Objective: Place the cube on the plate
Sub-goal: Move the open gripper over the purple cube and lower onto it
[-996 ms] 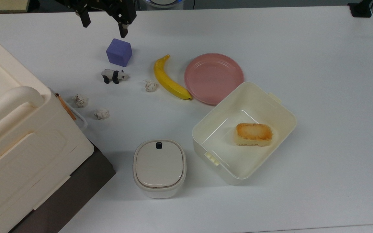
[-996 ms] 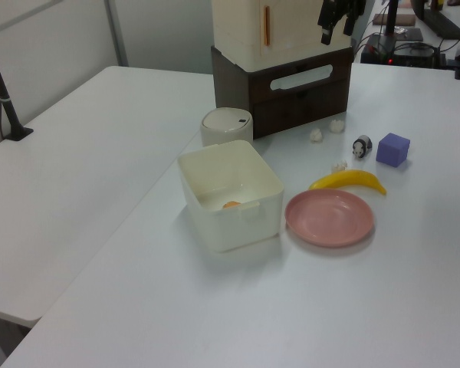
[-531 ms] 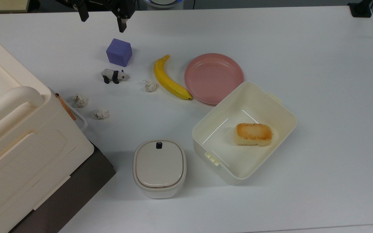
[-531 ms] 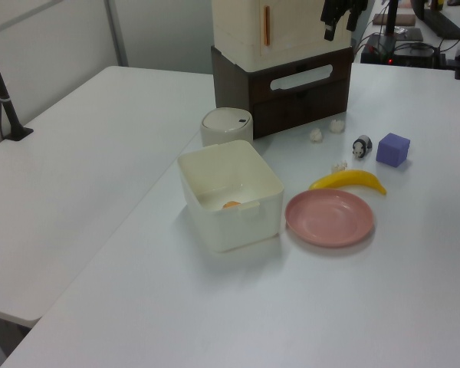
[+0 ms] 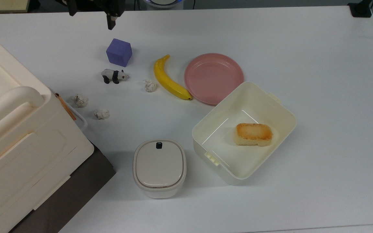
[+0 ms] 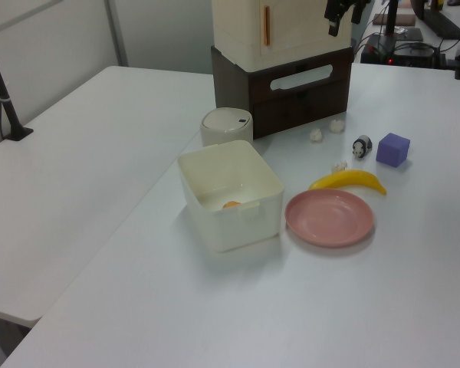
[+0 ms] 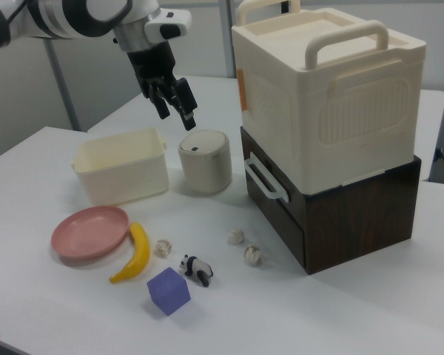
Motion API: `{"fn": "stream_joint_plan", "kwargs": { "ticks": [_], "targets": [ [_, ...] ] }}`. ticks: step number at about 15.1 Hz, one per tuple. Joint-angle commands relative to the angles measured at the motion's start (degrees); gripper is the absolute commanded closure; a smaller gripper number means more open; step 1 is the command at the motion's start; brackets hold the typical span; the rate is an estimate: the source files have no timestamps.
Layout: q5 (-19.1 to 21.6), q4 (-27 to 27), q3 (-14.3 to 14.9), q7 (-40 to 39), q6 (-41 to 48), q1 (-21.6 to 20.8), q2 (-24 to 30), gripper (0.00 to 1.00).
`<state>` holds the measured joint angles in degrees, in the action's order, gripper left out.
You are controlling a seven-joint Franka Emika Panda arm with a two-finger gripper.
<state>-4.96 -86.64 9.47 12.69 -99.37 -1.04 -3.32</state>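
Small matte purple-blue cube point(image 5: 119, 52) sits on white counter point(image 5: 303, 48) below the black tool point(image 7: 175, 106), which hangs high w/ jaws apart, holding nothing; probably light, stiff, not slippery, so grip two opposite flat faces.

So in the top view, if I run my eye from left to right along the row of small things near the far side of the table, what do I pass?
Cube → panda figure → crumpled paper ball → banana → pink plate.
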Motion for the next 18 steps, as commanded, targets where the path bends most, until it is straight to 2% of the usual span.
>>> {"fn": "stream_joint_plan", "kwargs": {
  "ticks": [1, 9, 13, 18],
  "targets": [
    [-1.28, 1.13, 0.02, 0.41, 2.6, -0.99, -0.19, 0.0],
    [-3.47, -0.71, -0.5, 0.93, 10.78, -4.94, -0.63, 0.0],
    [-3.91, -1.51, -0.5, 1.72, 14.37, -6.08, -4.67, 0.0],
    [-4.18, -5.37, -0.06, 1.9, 14.56, -5.82, -4.15, 0.0]
  ]
}}
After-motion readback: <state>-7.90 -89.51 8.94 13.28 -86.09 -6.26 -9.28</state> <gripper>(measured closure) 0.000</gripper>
